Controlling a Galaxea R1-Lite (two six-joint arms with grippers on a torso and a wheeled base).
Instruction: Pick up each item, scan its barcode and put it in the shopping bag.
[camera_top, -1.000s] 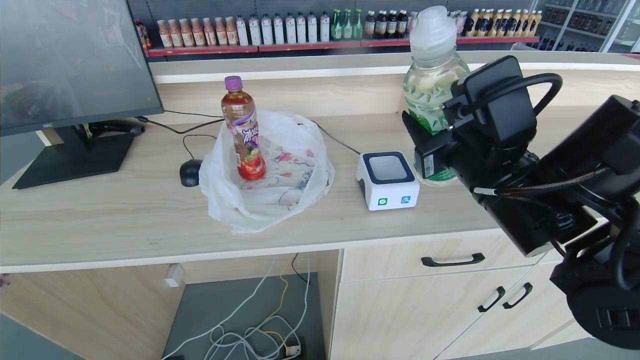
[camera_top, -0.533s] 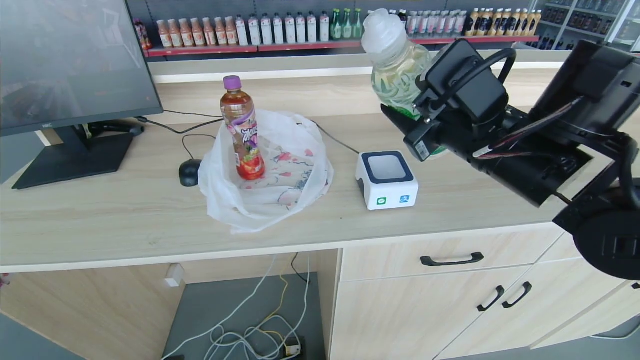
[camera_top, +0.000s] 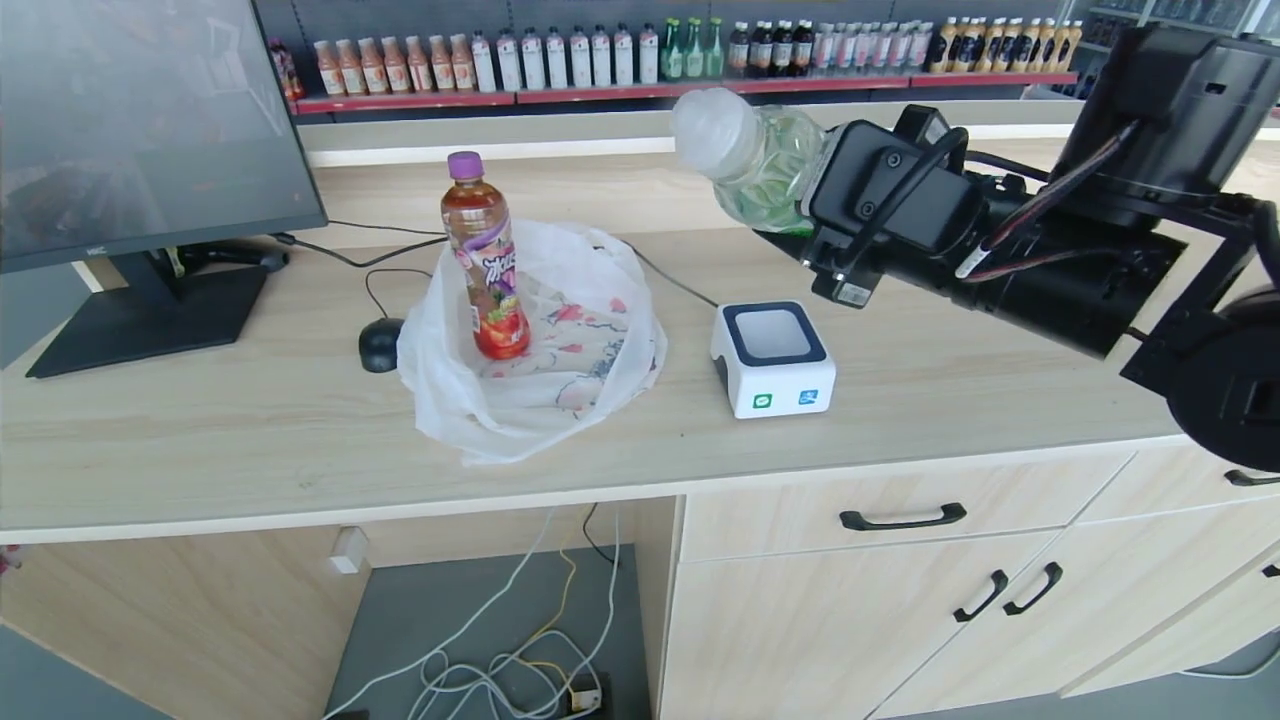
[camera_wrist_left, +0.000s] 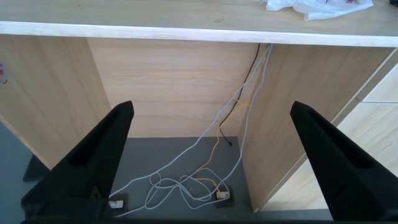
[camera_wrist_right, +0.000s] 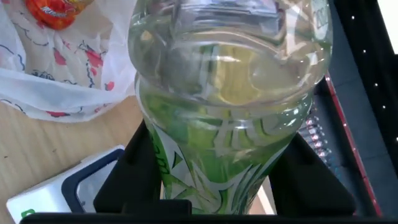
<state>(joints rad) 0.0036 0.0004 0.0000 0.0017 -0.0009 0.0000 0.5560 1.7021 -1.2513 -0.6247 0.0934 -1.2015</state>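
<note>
Tipped over while already held up, the green-label bottle (camera_top: 755, 160) has gone from being held upright just right of the scanner (camera_top: 772, 358) to lying nearly level in the air above and behind it, with its white cap toward the robot's left. The right pincer (camera_top: 805, 215) carried it there and is clamped around its labelled lower half; the right wrist view has a black finger on either side of the bottle. Everything else rests on the pale wood tabletop (camera_top: 200, 430). The dark monitor (camera_top: 140, 120) stands far to the scanner's left, toward the back. The white shopping bag (camera_top: 560, 385) lies open just left of the scanner, not touching it. The left pincer (camera_wrist_left: 211, 107) hangs lower than the scanner, beneath the tabletop's front edge, its fingers spread wide with nothing between them, facing loose cables (camera_wrist_left: 199, 180) on the floor. A red tea bottle (camera_top: 487, 260) with a purple cap stands upright inside the bag. The scanner is a small white box with a dark-framed window facing up. A black mouse (camera_top: 381, 345) sits farther left of the scanner, right against the bag's far side.
</note>
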